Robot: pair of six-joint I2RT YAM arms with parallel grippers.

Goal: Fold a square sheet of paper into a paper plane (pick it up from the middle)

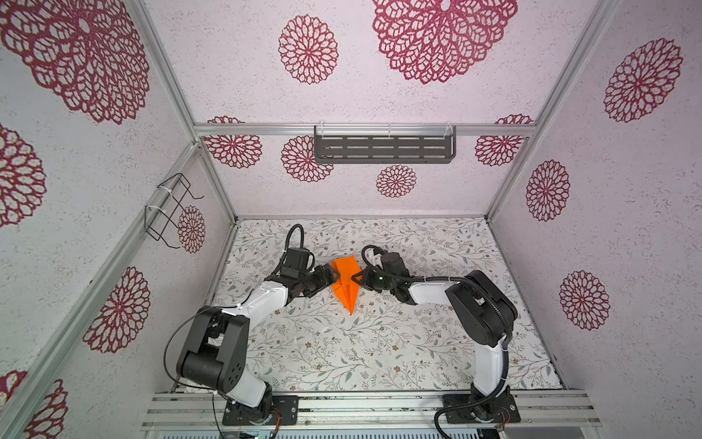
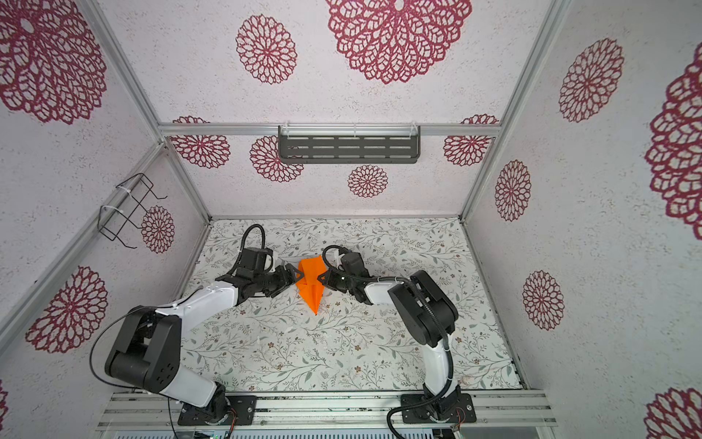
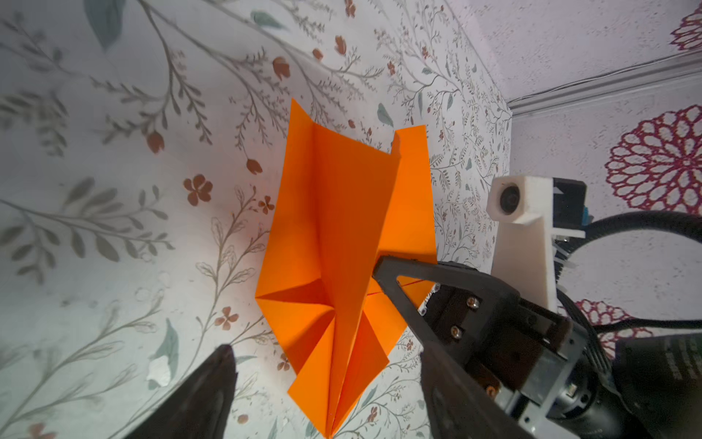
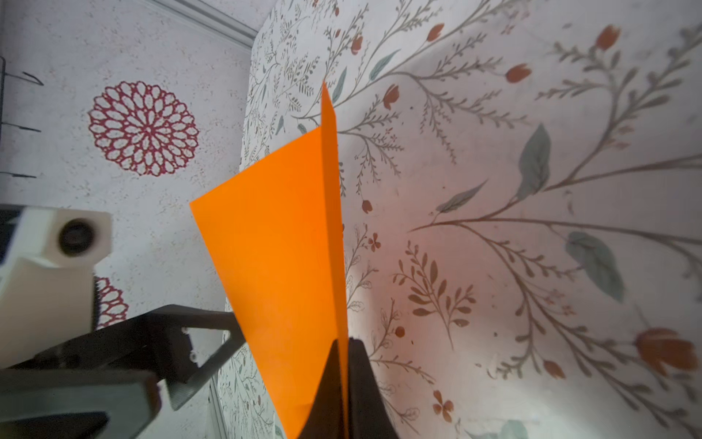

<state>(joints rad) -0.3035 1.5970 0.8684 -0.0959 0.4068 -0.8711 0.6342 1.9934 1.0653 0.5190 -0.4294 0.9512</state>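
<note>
Pale walls (image 1: 235, 68) bear crimson rosettes; a slotted dark shelf (image 1: 383, 148) hangs above the leaf-printed tabletop (image 1: 380, 353).

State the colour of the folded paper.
The paper is plain bright orange, clearest in the left wrist view.

A robot lab test cell: aluminium-profile frame (image 1: 364, 130) around wallpapered walls (image 1: 626, 228) and a floral-covered table (image 1: 380, 361), two arms (image 1: 266, 300) (image 1: 490, 361) bolted to a rail (image 1: 361, 407) at 6 o'clock, a slotted shelf (image 1: 383, 148) at 12 o'clock.
</note>
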